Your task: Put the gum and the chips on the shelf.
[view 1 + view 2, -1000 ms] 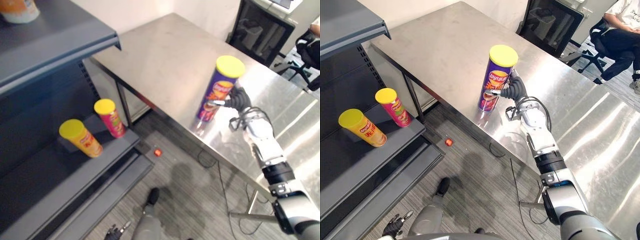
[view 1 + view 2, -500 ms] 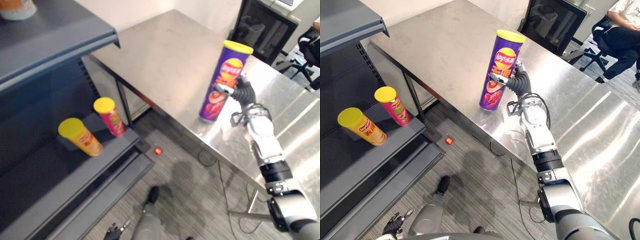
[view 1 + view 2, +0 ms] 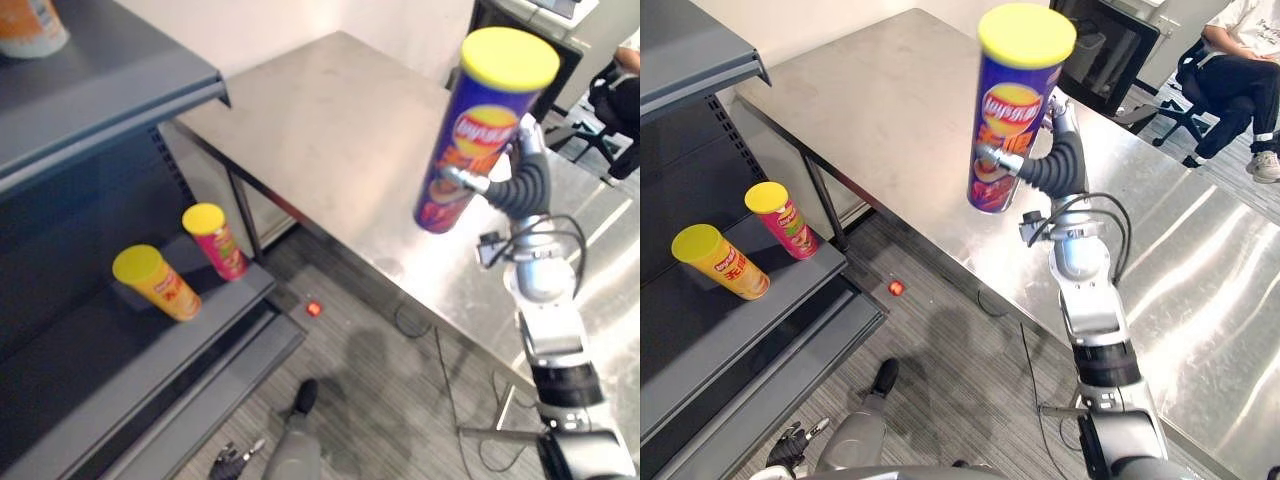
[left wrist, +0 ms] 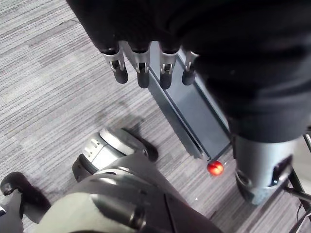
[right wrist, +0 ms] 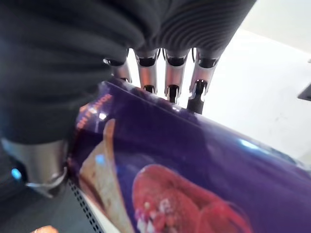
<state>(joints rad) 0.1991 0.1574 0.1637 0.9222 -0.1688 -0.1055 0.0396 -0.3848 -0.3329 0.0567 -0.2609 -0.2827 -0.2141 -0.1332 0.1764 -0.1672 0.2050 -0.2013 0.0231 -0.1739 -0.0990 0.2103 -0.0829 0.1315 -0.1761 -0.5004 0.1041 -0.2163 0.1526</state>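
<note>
chips can (image 3: 1015, 110) | now raised off table (image 3: 890, 90) | right hand (image 3: 1055, 170) curled round it | left hand (image 4: 142, 73) relaxed

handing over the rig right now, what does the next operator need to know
Right hand: shut on the purple chips can, held lid up in the air above the steel table.
Left hand: open, hanging low over the floor, holding nothing.
Shelf: a yellow can and a red can sit on its lower board.
Done: purple can is picked up.
Left: carry it to the shelf and set it down.
</note>
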